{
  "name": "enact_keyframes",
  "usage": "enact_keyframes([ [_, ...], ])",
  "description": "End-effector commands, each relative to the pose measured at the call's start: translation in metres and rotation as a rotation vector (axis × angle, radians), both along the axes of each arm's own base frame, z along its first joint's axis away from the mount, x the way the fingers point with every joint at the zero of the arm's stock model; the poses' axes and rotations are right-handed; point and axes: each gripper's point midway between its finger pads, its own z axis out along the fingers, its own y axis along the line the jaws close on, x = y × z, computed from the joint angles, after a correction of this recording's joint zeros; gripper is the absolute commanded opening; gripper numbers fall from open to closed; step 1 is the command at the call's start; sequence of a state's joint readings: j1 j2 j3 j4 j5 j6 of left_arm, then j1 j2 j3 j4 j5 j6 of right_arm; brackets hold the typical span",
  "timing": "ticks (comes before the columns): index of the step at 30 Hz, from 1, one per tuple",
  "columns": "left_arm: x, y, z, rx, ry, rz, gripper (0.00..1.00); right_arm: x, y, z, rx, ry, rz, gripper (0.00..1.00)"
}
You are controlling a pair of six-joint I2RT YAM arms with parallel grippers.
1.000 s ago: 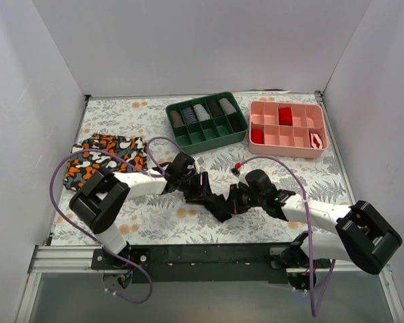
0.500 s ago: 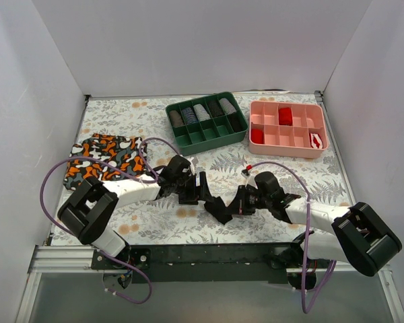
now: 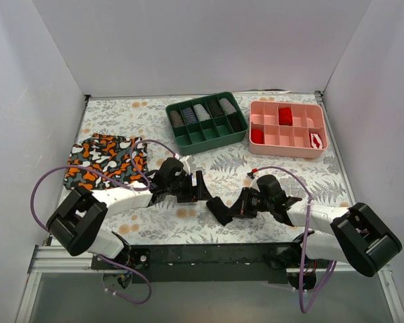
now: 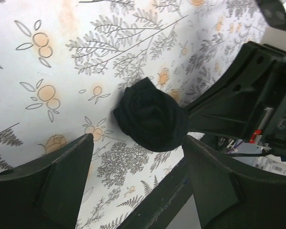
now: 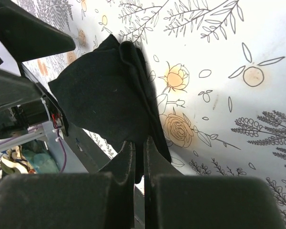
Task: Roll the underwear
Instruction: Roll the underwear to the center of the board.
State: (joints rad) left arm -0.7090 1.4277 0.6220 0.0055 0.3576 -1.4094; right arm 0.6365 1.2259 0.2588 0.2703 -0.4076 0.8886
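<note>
The black underwear (image 3: 221,210) lies as a tight roll on the flowered table near the front edge. In the left wrist view it shows end-on as a spiral bundle (image 4: 151,113). My right gripper (image 3: 244,204) is shut on one end of the roll, and its fingers (image 5: 125,164) pinch the black fabric (image 5: 102,98). My left gripper (image 3: 200,189) is open and empty, just left of the roll and apart from it; its fingers (image 4: 62,176) frame the bundle from a short way off.
A camouflage-patterned garment (image 3: 104,158) lies at the left. A green divided tray (image 3: 206,120) with rolled items and a pink divided tray (image 3: 287,128) stand at the back. The table's black front rail (image 3: 209,252) runs just below the roll.
My left gripper has let go of the black fabric and risen a little. The right gripper still holds the roll, which has settled into a compact bundle.
</note>
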Motion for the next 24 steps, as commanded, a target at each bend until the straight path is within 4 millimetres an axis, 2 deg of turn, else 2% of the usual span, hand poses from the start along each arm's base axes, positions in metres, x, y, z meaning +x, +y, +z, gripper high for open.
enact_keyframes([
  [1,-0.001,-0.009,0.023,-0.096,-0.078,-0.046,0.75,-0.040,-0.043,-0.056,-0.229,0.196,-0.036,0.01],
  [4,-0.006,-0.008,0.009,-0.079,-0.056,-0.060,0.71,-0.038,-0.044,-0.058,-0.253,0.208,-0.039,0.01],
  [6,-0.009,-0.013,0.010,-0.105,-0.067,-0.082,0.70,-0.040,-0.044,-0.059,-0.257,0.223,-0.034,0.01],
  [11,-0.018,-0.011,-0.006,-0.103,-0.062,-0.099,0.63,-0.039,-0.044,-0.061,-0.269,0.234,-0.037,0.01],
  [14,-0.022,-0.010,-0.015,-0.112,-0.055,-0.095,0.62,-0.041,-0.044,-0.063,-0.269,0.242,-0.028,0.01],
  [20,-0.013,-0.015,-0.019,-0.132,-0.066,-0.062,0.58,-0.045,-0.045,-0.067,-0.278,0.255,0.002,0.01],
  [21,-0.011,-0.015,-0.026,-0.120,-0.052,-0.051,0.57,-0.048,-0.046,-0.068,-0.282,0.260,0.011,0.01],
  [24,-0.009,-0.015,-0.039,-0.095,-0.020,-0.027,0.48,-0.051,-0.042,-0.065,-0.256,0.254,0.051,0.01],
])
